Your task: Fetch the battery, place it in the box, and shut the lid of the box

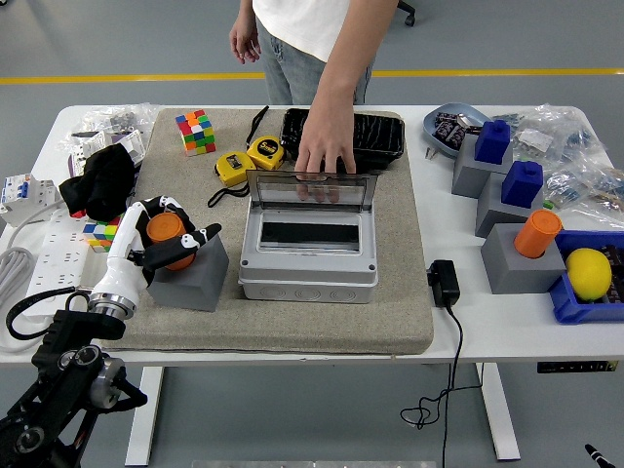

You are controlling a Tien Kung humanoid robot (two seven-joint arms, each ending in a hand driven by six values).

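now my left hand (156, 244) is wrapped tight around the orange battery (164, 234), just above its grey block (190, 276). i think this is the fetching step. next i must carry it right, into the open box (308, 255) whose lid (310, 188) a person's hand (325, 146) holds up.

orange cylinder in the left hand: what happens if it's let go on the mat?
The orange cylinder looks rigid, with smooth sides, so it may slip within the left hand. It is round, so on its side it would probably roll across the mat; upright it looks stable.
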